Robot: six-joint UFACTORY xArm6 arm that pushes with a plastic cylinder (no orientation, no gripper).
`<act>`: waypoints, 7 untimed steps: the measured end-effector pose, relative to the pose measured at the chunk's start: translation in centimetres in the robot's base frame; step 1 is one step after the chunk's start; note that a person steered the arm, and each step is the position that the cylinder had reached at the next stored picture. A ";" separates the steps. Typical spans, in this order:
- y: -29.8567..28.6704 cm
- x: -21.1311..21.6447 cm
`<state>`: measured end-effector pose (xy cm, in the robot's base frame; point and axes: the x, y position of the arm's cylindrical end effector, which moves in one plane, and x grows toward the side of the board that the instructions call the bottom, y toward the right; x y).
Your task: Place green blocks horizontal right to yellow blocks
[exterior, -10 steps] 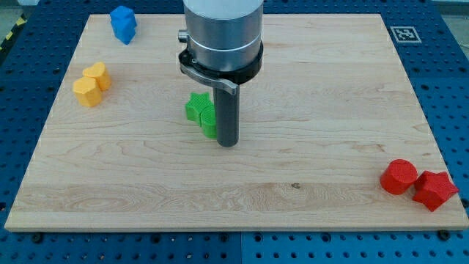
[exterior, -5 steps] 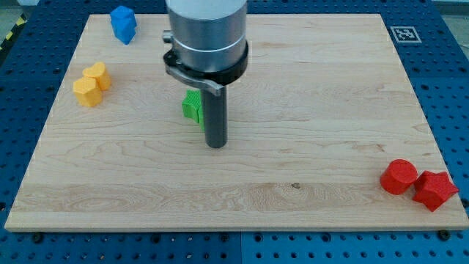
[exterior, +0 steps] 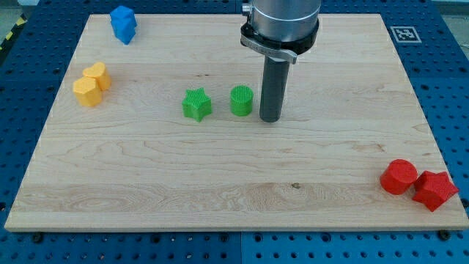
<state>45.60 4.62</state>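
My tip (exterior: 270, 119) was down on the counter (exterior: 220, 183), just to the view's right of the green cylinder (exterior: 242, 100), close beside it, contact unclear from this angle. No fingers on this rig: the arm ended in a plain dark rod, so nothing was open, closed or gripping. The rod stood upright under the grey metal wrist at the view's top.

The green star block (exterior: 196, 104) sat just to the view's left of the green cylinder, a small gap between them, both roughly on one horizontal line near the counter's middle. The star was farther from the tip than the cylinder, which lay between the two.

The yellow blocks were well apart from the greens, near the view's left edge: one yellow block (exterior: 86, 92) lower and to the left, the other yellow block (exterior: 97, 75) just above and right of it, the pair touching. Both chunky, one a faceted hexagon, the other a rounded heart. The greens sat to the view's right of the yellows and slightly lower.

A blue block (exterior: 123, 23) sat near the top left corner. At the bottom right, a red cylinder (exterior: 399, 177) touched a red star-like block (exterior: 434, 190). A black-and-white marker tag (exterior: 404, 34) sat at the counter's top right corner.
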 end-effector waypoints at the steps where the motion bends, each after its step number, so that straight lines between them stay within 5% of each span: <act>1: -3.1 0.9; 4: -3.3 -3.4; 6: -6.8 2.0; 7: -13.7 2.7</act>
<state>48.33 -9.11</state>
